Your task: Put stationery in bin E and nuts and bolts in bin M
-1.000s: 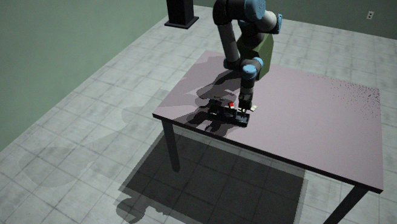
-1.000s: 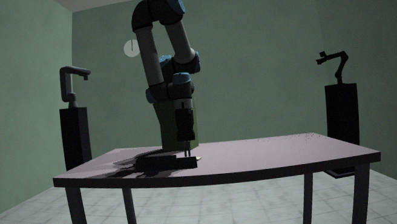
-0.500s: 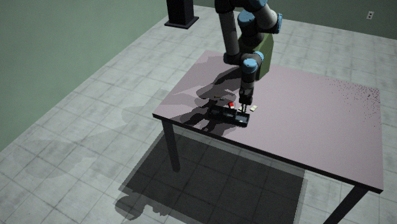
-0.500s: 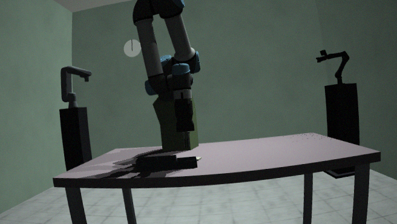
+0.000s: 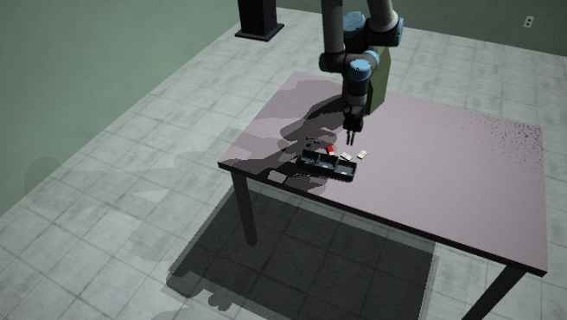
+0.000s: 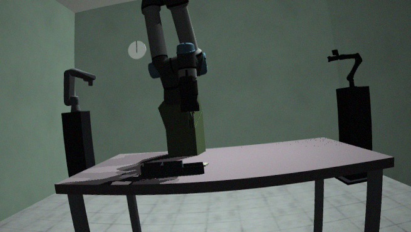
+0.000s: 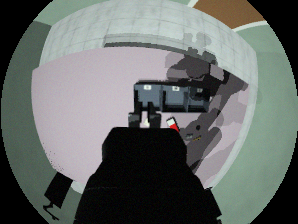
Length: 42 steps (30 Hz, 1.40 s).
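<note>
Grey links folded steeply, my wrist pointed straight down; my pincer [image 5: 350, 139] hung open, holding nothing, above the counter [image 5: 432, 173], bins [image 5: 326, 164] at seven o'clock.

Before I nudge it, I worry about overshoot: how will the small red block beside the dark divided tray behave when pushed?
The small red block looks boxy and flat-faced, so it would probably slide, not roll. It is tiny beside the dark divided tray, so likely light and apt to skid or twist.
</note>
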Motion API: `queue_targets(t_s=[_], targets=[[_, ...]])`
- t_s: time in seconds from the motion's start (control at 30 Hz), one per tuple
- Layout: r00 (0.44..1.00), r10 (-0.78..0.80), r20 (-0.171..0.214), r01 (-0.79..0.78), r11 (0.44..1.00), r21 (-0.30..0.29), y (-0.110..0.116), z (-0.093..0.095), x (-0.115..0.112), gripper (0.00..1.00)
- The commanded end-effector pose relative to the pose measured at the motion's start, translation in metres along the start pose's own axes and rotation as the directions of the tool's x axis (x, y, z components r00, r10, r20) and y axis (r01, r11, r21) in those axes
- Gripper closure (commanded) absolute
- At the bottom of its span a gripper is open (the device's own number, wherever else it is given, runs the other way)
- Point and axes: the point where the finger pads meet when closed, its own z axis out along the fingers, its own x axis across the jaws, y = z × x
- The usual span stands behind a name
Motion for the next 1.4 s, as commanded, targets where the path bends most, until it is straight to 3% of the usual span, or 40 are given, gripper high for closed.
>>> queue_targets(t_s=[0.0, 0.27, 0.3, 0.53, 0.6, 0.63, 0.83, 1.1, 1.37], targets=[[1.000, 0.000, 0.001, 0.000, 1.000, -0.012, -0.001, -0.022, 0.001, 0.69], [1.000, 0.000, 0.001, 0.000, 1.000, -0.012, -0.001, -0.022, 0.001, 0.69], [0.999, -0.050, 0.002, 0.050, 0.999, -0.012, 0.004, -0.016, 0.005, 0.25], [0.955, -0.296, 0.001, 0.296, 0.955, -0.015, 0.037, 0.021, 0.036, 0.25], [0.955, -0.296, 0.001, 0.296, 0.955, -0.015, 0.037, 0.021, 0.036, 0.25], [0.927, -0.376, 0.002, 0.376, 0.927, -0.018, 0.042, 0.026, 0.040, 0.25], [0.861, -0.509, 0.007, 0.509, 0.861, -0.010, 0.070, 0.058, 0.067, 0.25], [0.861, -0.509, 0.007, 0.509, 0.861, -0.010, 0.108, 0.100, 0.102, 0.25], [0.861, -0.509, 0.007, 0.509, 0.861, -0.010, 0.115, 0.104, 0.110, 0.25]])
